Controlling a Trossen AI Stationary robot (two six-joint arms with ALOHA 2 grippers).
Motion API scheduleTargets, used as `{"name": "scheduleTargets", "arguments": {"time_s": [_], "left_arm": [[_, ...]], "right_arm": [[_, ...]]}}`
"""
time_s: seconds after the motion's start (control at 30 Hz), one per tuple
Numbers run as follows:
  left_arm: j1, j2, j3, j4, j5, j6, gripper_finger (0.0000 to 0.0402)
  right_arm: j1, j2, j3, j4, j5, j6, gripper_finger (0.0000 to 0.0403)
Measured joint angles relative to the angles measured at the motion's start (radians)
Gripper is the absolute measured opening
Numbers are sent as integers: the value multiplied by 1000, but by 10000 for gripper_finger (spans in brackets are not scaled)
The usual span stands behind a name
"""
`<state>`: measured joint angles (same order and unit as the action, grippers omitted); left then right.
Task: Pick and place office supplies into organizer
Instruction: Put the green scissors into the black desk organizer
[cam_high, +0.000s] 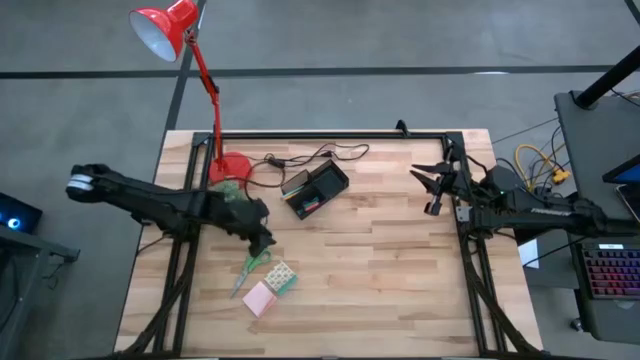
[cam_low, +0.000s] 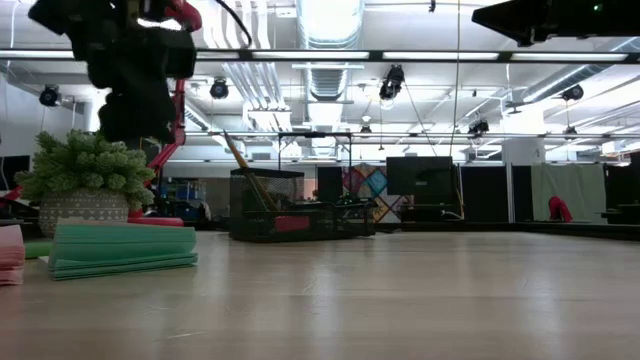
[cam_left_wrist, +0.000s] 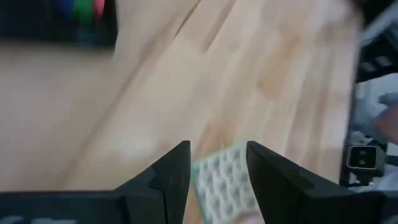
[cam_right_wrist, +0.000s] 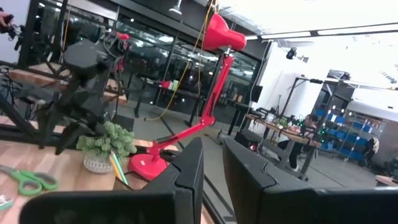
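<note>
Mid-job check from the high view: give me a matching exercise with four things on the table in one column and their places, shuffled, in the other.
Things:
1. organizer
2. pink sticky-note pad
3. green-handled scissors
4. right end effector

Places:
A. lowest of the four in the high view
B. at the table's right side, far from the supplies
C. just right of the red lamp base
D. directly beside the left end effector

Pairs: 1-C, 2-A, 3-D, 4-B
</note>
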<state>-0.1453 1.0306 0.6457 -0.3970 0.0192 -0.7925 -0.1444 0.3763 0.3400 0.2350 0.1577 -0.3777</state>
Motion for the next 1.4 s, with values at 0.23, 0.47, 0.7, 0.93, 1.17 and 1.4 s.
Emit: {"name": "scheduleTargets", "arguments": {"time_s": [0.23, 0.47, 0.7, 0.93, 1.17, 1.4], "left_arm": [[-108, 224, 141, -301, 13, -246, 142], [-133, 394, 207, -467, -3, -345, 142], [-130, 486, 207, -488, -19, -407, 142], [-129, 512, 207, -484, -110, -434, 142], [-129, 512, 185, -479, -156, -498, 142], [-129, 508, 131, -422, -120, -512, 142]], "right_arm": [[0, 39, 17, 1, 0, -8, 52], [0, 61, 18, 8, 0, -25, 52], [0, 65, 17, 8, 0, -27, 52], [0, 65, 16, 8, 0, -25, 52], [0, 65, 16, 8, 0, -24, 52], [0, 65, 16, 8, 0, -25, 52]]}}
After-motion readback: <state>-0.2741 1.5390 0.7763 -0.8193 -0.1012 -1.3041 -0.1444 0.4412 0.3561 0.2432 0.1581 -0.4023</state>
